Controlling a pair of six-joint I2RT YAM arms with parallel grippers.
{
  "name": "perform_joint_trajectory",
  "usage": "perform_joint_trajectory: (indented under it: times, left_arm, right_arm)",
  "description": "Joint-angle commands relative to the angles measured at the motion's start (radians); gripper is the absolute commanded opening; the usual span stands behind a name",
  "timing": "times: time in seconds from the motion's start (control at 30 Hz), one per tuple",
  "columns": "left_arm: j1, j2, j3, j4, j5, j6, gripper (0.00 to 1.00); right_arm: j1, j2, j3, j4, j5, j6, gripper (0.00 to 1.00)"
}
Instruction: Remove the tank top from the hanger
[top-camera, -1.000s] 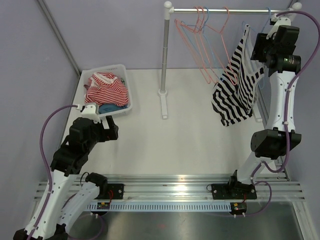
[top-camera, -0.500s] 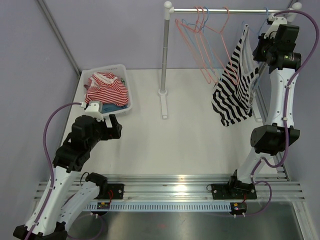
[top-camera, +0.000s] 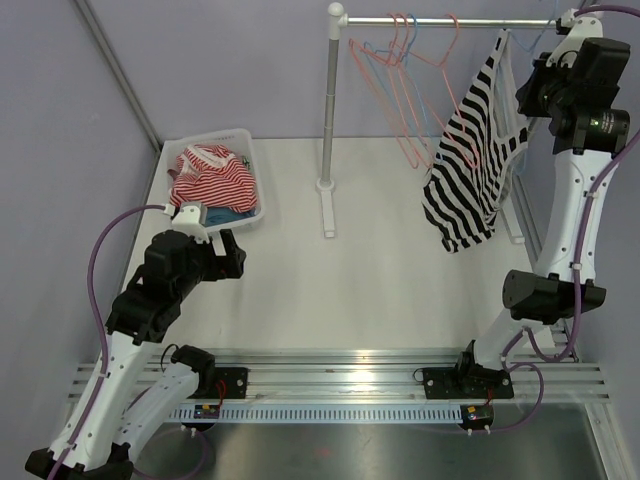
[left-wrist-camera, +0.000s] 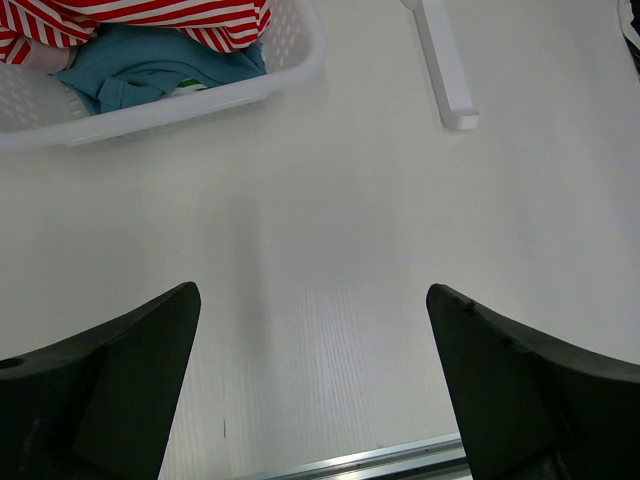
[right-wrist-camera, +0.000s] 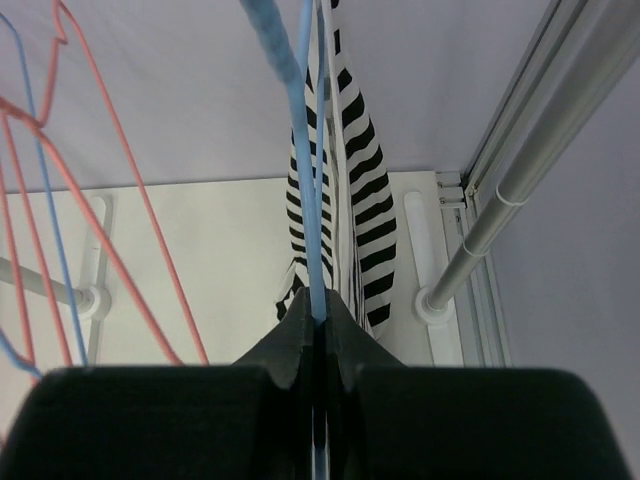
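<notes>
The black-and-white striped tank top hangs from a thin blue hanger at the right end of the rail. In the right wrist view the tank top drops just beyond the fingertips. My right gripper is shut on the blue hanger wire, up by the rail in the top view. Low at the left, my left gripper is open over bare table, nothing between its fingers.
Several empty pink and blue hangers hang left of the tank top. The rack's pole stands mid-table on a white foot. A white basket holding red-striped and blue clothes sits at the left.
My right gripper has shut on the blue hanger wire and moved up and to the right, lifting the tank top a little. The left arm shifted slightly, then held still.
</notes>
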Motion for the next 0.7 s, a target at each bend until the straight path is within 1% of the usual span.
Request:
perform_joint_trajectory:
  times: [0.0, 0.03, 0.1, 0.13, 0.17, 0.2, 0.23, 0.27, 0.3, 0.33, 0.4, 0.43, 0.53, 0.57, 0.67]
  left_arm:
    - [-0.006, -0.002, -0.002, 0.051, 0.011, -0.006, 0.99]
    - [-0.006, -0.001, 0.003, 0.048, 0.011, -0.004, 0.99]
    - [-0.006, 0.005, 0.009, 0.043, 0.007, -0.002, 0.99]
    - [-0.007, 0.006, 0.012, 0.042, 0.004, -0.002, 0.99]
    - [-0.007, 0.006, 0.014, 0.042, 0.004, -0.001, 0.99]
    - [-0.007, 0.004, 0.014, 0.042, 0.004, -0.002, 0.99]
    - [-0.007, 0.004, 0.015, 0.042, 0.004, -0.001, 0.99]
    - [-0.007, 0.005, 0.020, 0.042, 0.004, -0.001, 0.99]
    - [-0.007, 0.006, 0.020, 0.042, 0.005, -0.001, 0.99]
    - [-0.007, 0.007, 0.021, 0.042, 0.005, 0.002, 0.99]
    - [-0.007, 0.009, 0.021, 0.042, 0.010, -0.001, 0.99]
    - [-0.007, 0.009, 0.023, 0.042, 0.010, -0.001, 0.99]
    - [-0.009, 0.006, 0.020, 0.040, 0.014, 0.001, 0.99]
    - [-0.009, 0.006, 0.020, 0.040, 0.016, 0.001, 0.99]
    - [-0.014, 0.006, 0.024, 0.040, 0.017, -0.001, 0.99]
  right_arm:
    - [-0.004, -0.101, 0.026, -0.047, -0.020, 0.040, 0.02]
    - [-0.004, -0.116, -0.012, -0.067, -0.020, 0.051, 0.00]
    - [-0.004, -0.183, -0.081, -0.112, -0.038, 0.074, 0.00]
    - [-0.004, -0.249, -0.177, -0.118, -0.044, 0.101, 0.00]
    - [-0.004, -0.285, -0.230, -0.113, -0.049, 0.101, 0.00]
    - [-0.004, -0.326, -0.350, -0.101, -0.047, 0.112, 0.00]
    - [-0.004, -0.416, -0.412, -0.087, -0.041, 0.118, 0.00]
    - [-0.002, -0.459, -0.475, -0.051, -0.040, 0.126, 0.00]
    - [-0.002, -0.507, -0.591, -0.029, -0.036, 0.135, 0.00]
    - [0.001, -0.592, -0.642, -0.009, -0.029, 0.143, 0.00]
    - [0.030, -0.665, -0.757, 0.026, 0.000, 0.157, 0.00]
    - [0.041, -0.720, -0.782, 0.028, 0.005, 0.157, 0.00]
    - [0.061, -0.779, -0.828, -0.026, -0.001, 0.152, 0.00]
    - [0.061, -0.787, -0.833, -0.073, 0.000, 0.141, 0.00]
    - [0.067, -0.846, -0.880, -0.095, 0.013, 0.137, 0.00]
